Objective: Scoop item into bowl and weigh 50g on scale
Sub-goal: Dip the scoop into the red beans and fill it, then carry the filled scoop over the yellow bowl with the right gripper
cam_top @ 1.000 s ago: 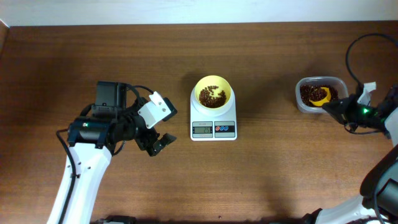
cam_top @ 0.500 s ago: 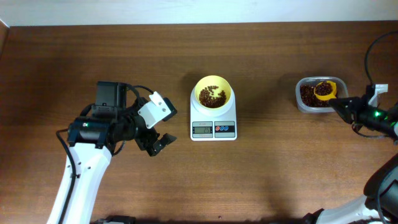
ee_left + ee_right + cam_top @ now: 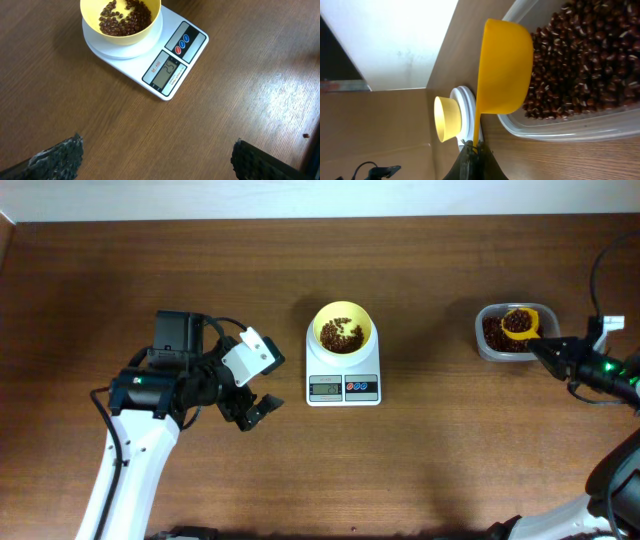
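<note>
In the middle of the table (image 3: 450,460), the pale yellow bowl (image 3: 343,311) sits on the round plate of the white scale (image 3: 343,388). A small pile of dark red-brown beans (image 3: 341,337) lies in the bottom of the bowl. The sides of the bowl are bare all the way up to the rim. The grey screen and the red and blue buttons at the near edge of the scale are not covered.

To the right there is a wide strip of bare wood, and then the clear tub (image 3: 479,335), which has many more beans in it. The orange-yellow scoop (image 3: 519,323) hangs over the right part of the tub, above its rim. It is full of beans. The right gripper (image 3: 548,352) is pinched tight on the thin handle of the scoop, just past the tub's near right corner.

The left gripper (image 3: 255,410) is on the other side, near the scale's left edge but not touching it. Its two fingers are spread wide and hold nothing. Bare wood lies between them and the scale.
</note>
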`<act>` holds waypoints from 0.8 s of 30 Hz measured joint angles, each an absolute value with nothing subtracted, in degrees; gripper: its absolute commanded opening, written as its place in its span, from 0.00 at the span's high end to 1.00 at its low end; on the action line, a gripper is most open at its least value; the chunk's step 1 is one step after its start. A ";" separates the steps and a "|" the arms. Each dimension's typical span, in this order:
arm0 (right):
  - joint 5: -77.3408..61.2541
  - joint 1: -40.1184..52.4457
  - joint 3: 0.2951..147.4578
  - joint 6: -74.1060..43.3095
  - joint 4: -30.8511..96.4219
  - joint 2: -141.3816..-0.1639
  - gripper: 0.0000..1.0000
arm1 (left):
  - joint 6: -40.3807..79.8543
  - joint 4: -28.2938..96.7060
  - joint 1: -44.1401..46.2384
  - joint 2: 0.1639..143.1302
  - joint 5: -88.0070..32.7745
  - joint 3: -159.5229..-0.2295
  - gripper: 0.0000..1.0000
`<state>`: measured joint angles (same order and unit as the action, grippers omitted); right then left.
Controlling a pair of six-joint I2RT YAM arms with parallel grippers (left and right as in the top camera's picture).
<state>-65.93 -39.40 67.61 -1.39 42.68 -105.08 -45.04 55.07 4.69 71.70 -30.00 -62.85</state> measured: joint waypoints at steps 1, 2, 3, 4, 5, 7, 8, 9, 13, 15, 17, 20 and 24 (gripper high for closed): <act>-66.74 -39.40 67.61 -1.39 42.65 -105.08 0.96 | -45.01 55.07 4.69 71.70 -30.00 -62.85 0.01; -67.57 -39.40 67.61 -1.28 42.68 -105.08 0.96 | -45.04 55.07 4.69 71.70 -30.00 -62.85 0.01; -68.60 -39.40 67.61 -1.32 42.68 -105.08 0.96 | -45.01 55.07 4.69 71.70 -30.00 -62.85 0.01; -69.54 -39.40 67.61 -1.32 42.68 -105.08 0.96 | -45.01 55.07 4.69 71.70 -30.00 -62.85 0.01; -70.63 -39.29 67.61 -1.26 42.68 -105.08 0.96 | -45.04 55.07 4.69 71.70 -30.00 -62.85 0.01; -72.20 -38.22 67.61 -1.28 42.65 -105.08 0.96 | -45.01 55.07 4.69 71.70 -30.00 -62.85 0.01; -72.97 -37.26 67.61 -1.30 42.65 -105.08 0.96 | -45.01 55.07 4.69 71.70 -30.00 -62.85 0.01; -73.76 -35.55 67.61 -1.30 42.61 -105.08 0.96 | -45.01 55.07 4.69 71.70 -30.00 -62.85 0.01; -78.70 -28.49 67.59 -1.28 40.07 -105.08 0.96 | -45.01 55.09 4.69 71.70 -30.00 -62.85 0.01; -81.32 -25.41 67.59 -1.28 40.03 -105.08 0.96 | -45.04 55.07 4.69 71.70 -30.00 -62.85 0.01; -82.37 -22.59 67.59 -2.00 39.92 -105.08 0.96 | -45.01 55.07 4.69 71.70 -30.00 -62.85 0.01; -82.70 -19.11 67.59 -3.33 39.81 -105.08 0.96 | -45.04 55.07 4.69 71.70 -30.00 -62.85 0.01; -82.67 -14.83 67.59 -3.90 39.81 -105.08 0.96 | -45.01 55.07 4.69 71.70 -30.00 -62.85 0.01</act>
<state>-82.67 -14.83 67.59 -3.90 39.81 -105.08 -45.01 55.07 4.69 71.70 -30.00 -62.85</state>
